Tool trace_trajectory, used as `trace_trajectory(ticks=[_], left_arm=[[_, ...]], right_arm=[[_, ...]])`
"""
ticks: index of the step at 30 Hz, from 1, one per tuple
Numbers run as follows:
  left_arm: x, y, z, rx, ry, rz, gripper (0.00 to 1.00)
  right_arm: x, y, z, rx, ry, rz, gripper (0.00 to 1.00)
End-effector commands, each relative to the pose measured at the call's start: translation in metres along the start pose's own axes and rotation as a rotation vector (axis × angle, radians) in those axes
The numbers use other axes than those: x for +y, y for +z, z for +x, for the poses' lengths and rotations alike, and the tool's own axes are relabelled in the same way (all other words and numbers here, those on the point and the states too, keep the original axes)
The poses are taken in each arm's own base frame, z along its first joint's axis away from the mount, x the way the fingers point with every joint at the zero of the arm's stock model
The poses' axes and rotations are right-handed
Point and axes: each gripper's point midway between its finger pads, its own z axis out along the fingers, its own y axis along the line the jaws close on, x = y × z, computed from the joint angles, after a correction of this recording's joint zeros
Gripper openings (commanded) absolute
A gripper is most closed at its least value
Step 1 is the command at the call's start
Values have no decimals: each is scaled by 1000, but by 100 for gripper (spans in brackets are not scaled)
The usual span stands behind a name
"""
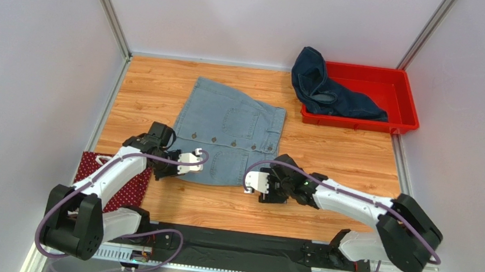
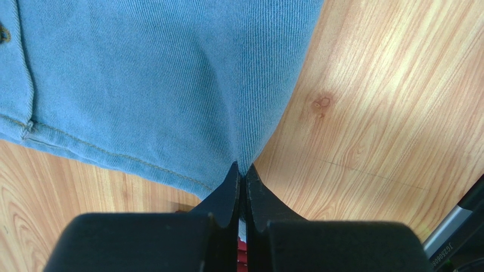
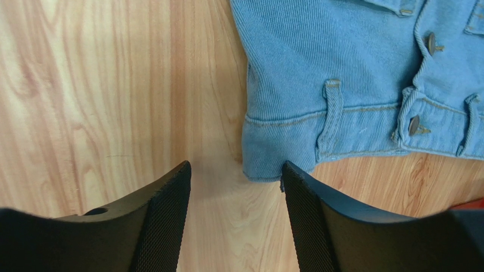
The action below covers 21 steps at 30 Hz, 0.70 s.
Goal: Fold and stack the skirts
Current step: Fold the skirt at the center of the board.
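Now left jaws clamp the light denim skirt [image 1: 232, 131], right jaws apart beside it.

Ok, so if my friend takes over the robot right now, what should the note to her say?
Left gripper: shut on the near-left corner of the light blue skirt, which lies spread flat.
Right gripper: open, holding nothing, beside that skirt's waistband corner.
Navy skirt: bunched in the red tray, hanging over its rim.
Dotted red skirt: at the near-left of the table, partly under the left arm; cannot tell if it is folded.
Done: nothing stacked.
Left: fold the blue skirt, fetch and fold the navy one, stack all three.
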Motion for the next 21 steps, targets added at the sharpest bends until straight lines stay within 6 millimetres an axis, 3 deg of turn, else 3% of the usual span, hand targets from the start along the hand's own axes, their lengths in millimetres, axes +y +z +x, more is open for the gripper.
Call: trace_trajectory(ticks=[1, 5, 7, 8, 9, 12, 14, 17, 18, 21], left_arm=[[0, -8, -6, -21, -11, -6, 0], [-3, -10, -4, -14, -13, 3, 0], [-5, -10, -3, -9, -16, 7, 0], [-5, -11, -2, -5, -18, 7, 0], [-6, -11, -2, -3, -19, 8, 0], [-10, -15, -2, -6, -31, 20, 0], [-15, -23, -1, -5, -47, 43, 0], [-24, -41, 5, 22, -55, 60, 0], [-26, -48, 6, 30, -48, 56, 0], [-39, -76, 7, 52, -77, 79, 0]], right_arm=[[-26, 10, -15, 9, -102, 40, 62], [-27, 18, -8, 49, -98, 41, 60], [-22, 19, -11, 35, -93, 12, 53], [-21, 20, -10, 42, -82, 10, 47], [-23, 21, -9, 51, -79, 16, 26], [-23, 23, 0, 98, -70, 19, 3], [-12, 17, 4, 118, -63, -35, 0], [-2, -8, -11, 98, -31, -83, 0], [-4, -23, -30, 48, -26, -69, 0], [24, -61, -42, 48, -21, -179, 0]])
